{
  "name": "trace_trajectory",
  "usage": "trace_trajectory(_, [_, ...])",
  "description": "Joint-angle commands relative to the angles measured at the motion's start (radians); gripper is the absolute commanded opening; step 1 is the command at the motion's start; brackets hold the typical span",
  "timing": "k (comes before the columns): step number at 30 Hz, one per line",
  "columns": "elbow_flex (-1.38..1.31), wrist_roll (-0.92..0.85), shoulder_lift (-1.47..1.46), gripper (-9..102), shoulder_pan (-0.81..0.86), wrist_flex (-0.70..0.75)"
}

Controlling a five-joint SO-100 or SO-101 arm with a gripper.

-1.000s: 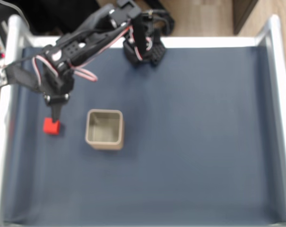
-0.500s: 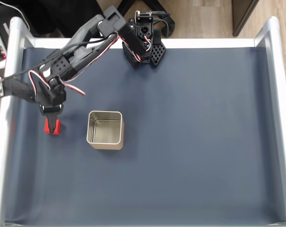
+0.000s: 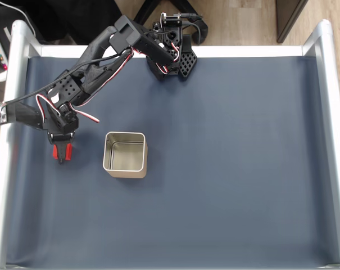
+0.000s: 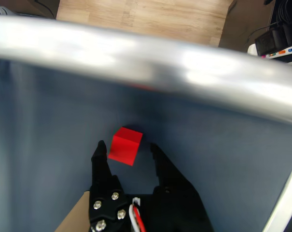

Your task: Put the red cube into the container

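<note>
The red cube (image 3: pixel 55 151) lies on the dark blue mat near the left rail, a short way left of the container (image 3: pixel 125 134), an open square metal tin with nothing in it. My gripper (image 3: pixel 61 155) is down over the cube and hides part of it in the fixed view. In the wrist view the red cube (image 4: pixel 124 146) sits between the black fingertips of my gripper (image 4: pixel 127 147). The jaws are open: the left finger is close against the cube and a small gap shows on the right.
A silver rail (image 4: pixel 150 65) runs close beyond the cube, and the same frame (image 3: pixel 10 112) borders the mat on all sides. The arm's base (image 3: pixel 171 53) stands at the top middle. Bare mat spreads to the right of the tin.
The gripper has moved from just above the cube down onto it, so its fingers now straddle the cube. The cube and the tin have stayed in place.
</note>
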Motion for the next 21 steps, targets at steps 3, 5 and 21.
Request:
trace_trajectory(3, [-0.041,0.006,-0.002,31,0.003,-0.015])
trace_trajectory(5, [-0.043,0.006,-0.006,31,0.002,-0.018])
trace_trajectory(21, [0.011,-0.071,-0.005,9,-0.003,-0.097])
